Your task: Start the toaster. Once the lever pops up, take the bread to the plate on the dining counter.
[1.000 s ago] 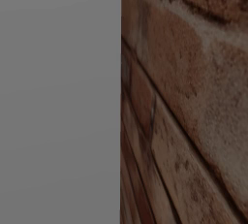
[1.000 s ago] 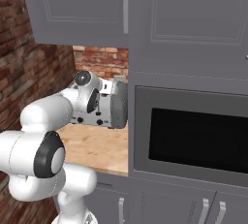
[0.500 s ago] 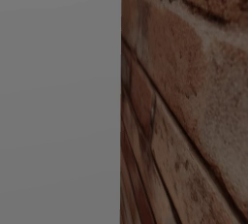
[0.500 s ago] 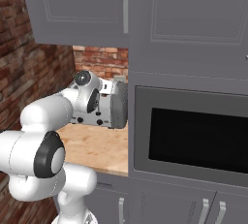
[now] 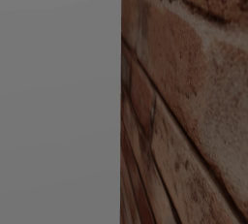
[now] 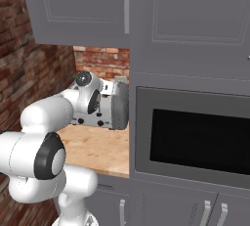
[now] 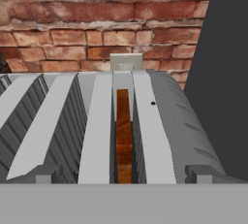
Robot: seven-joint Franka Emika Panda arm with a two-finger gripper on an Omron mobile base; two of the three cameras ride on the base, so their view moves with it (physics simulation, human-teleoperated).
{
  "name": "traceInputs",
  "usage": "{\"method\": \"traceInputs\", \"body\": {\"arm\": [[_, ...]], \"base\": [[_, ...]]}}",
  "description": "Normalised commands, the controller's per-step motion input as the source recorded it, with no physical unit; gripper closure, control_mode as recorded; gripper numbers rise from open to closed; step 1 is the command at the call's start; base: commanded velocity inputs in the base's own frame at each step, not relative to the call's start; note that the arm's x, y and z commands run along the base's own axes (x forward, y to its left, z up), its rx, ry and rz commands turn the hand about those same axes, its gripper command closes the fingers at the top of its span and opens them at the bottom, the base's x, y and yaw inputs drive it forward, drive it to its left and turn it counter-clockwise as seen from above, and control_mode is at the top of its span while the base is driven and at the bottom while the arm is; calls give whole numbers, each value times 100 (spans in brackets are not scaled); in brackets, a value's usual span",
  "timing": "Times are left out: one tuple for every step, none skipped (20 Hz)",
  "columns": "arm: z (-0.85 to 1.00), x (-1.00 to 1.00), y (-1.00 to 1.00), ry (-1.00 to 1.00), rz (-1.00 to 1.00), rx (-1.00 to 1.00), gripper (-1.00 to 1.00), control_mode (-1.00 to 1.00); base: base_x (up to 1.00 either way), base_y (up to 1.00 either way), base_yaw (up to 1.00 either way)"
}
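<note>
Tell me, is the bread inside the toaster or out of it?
Inside. The bread stands on edge in a slot of the grey toaster.

Bread (image 7: 124, 136) – brown slice, upright in toaster (image 7: 164, 121) slot.

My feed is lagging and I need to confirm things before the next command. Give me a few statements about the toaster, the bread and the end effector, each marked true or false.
1. The bread sits down inside a slot of the toaster. True.
2. The bread is in the leftmost slot. False: in the hand view it is in the right-hand slot; the slots to its left look empty.
3. The end effector is shut on the bread. False: it is open, above the toaster, holding nothing.
4. A brick wall stands behind the toaster. True.
5. The toaster stands on a wooden counter left of the built-in oven. True.
</note>
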Motion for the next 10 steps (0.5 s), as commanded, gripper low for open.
{"method": "traceInputs", "body": {"arm": [[0,0,0,0,0,0,-100,-100],[0,0,0,0,0,0,-100,-100],[0,0,0,0,0,0,-100,-100],[0,0,0,0,0,0,-100,-100],[0,0,0,0,0,0,-100,-100],[0,0,0,0,0,0,-100,-100],[0,0,0,0,0,0,-100,-100],[0,0,0,0,0,0,-100,-100],[0,0,0,0,0,0,-100,-100],[0,0,0,0,0,0,-100,-100]], "base": [[0,0,0],[0,0,0],[0,0,0],[0,0,0],[0,0,0],[0,0,0],[0,0,0],[0,0,0],[0,0,0],[0,0,0]]}}
